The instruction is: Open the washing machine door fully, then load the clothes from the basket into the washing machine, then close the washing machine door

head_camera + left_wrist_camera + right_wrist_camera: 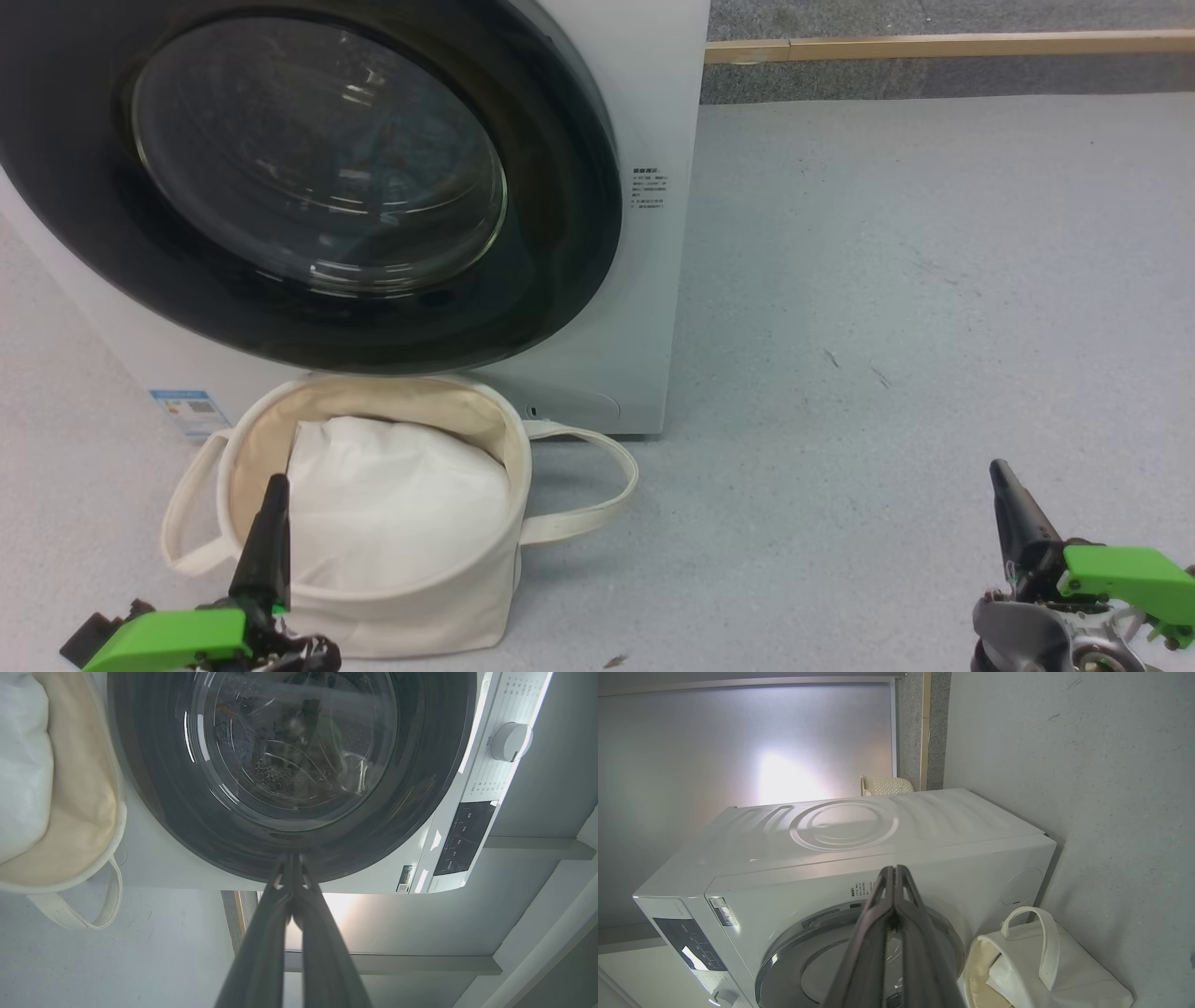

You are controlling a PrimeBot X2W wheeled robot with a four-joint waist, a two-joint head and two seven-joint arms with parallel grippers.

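The washing machine stands white at the upper left, and its washing machine door, black-rimmed with a glass bowl, stands slightly ajar. In front of it on the floor is the cream basket, with a plain white cloth lying on top inside; the clothes are hidden. My left gripper is shut and empty, its tip over the basket's near left rim. In the left wrist view the left gripper points at the door's rim. My right gripper is shut and empty over bare floor at the lower right.
Grey floor spreads to the right of the machine. A wooden strip runs along the back wall. The basket's strap handle loops out to the right. The machine's control panel and knob are beside the door.
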